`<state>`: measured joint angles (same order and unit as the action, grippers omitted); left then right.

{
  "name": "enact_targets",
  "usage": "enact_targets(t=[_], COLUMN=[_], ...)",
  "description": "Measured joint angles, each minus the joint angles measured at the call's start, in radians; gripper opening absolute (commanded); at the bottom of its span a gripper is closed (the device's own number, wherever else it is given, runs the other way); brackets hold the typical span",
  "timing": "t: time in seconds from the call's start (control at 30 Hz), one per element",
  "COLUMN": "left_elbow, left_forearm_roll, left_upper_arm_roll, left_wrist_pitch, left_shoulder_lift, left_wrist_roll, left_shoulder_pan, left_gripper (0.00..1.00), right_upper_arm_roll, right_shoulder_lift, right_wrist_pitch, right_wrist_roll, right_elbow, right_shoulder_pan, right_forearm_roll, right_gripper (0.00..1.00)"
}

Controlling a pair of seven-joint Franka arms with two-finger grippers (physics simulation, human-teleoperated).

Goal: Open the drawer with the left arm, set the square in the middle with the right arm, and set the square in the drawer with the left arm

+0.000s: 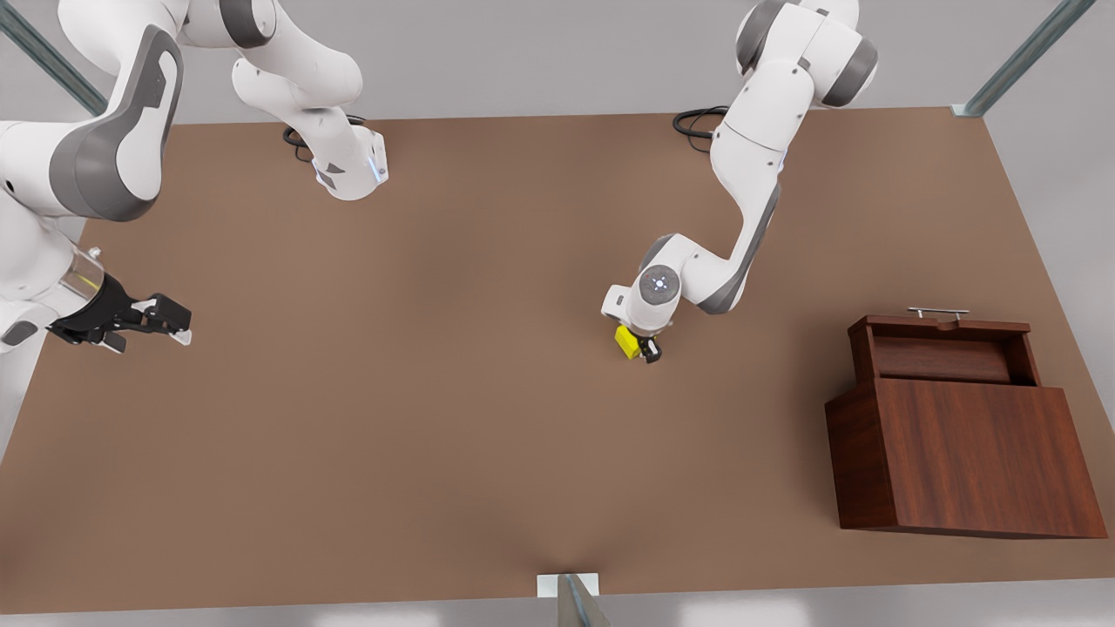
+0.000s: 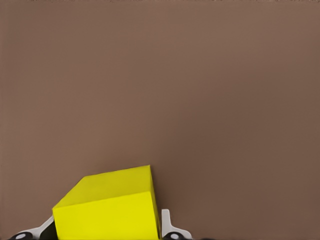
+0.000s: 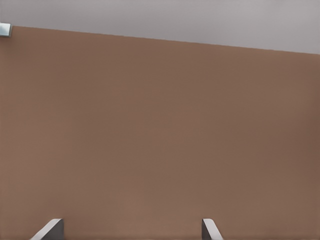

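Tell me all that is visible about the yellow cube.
The yellow cube is small, bright, plain and solid-looking with sharp edges. It sits near the middle of the brown table, a bit tilted as the front view shows it, between the fingers of the left gripper, which is shut on it. The left wrist view shows its top and one side.

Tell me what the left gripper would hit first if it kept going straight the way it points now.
The left gripper points down, fingers around the yellow cube. Straight on, it would likely meet the bare brown table first; how close the cube sits to it is unclear.
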<state>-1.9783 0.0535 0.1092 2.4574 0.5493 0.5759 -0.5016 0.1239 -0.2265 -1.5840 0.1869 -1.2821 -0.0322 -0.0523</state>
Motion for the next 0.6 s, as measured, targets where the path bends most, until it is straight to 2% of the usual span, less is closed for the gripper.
enact_targets(t=[0.43,0.6], left_elbow=[0.003,0.048], left_forearm_roll=[0.007,0.012], left_upper_arm_roll=[-0.001,-0.024], left_wrist_pitch=[0.022,-0.031], left_shoulder_lift=[0.005,-0.079], left_wrist_roll=[-0.017,-0.027], left_shoulder_pan=[0.000,0.001], left_gripper=[0.72,0.73], right_upper_arm_roll=[0.000,0.000], right_shoulder_lift=[-0.006,-0.006], right_wrist_pitch=[-0.008,-0.011], right_wrist_roll=[-0.001,-0.002], right_elbow=[0.001,0.000], right_shoulder_pan=[0.000,0.000], right_forearm_roll=[0.002,0.002], right_gripper=[1.00,1.00])
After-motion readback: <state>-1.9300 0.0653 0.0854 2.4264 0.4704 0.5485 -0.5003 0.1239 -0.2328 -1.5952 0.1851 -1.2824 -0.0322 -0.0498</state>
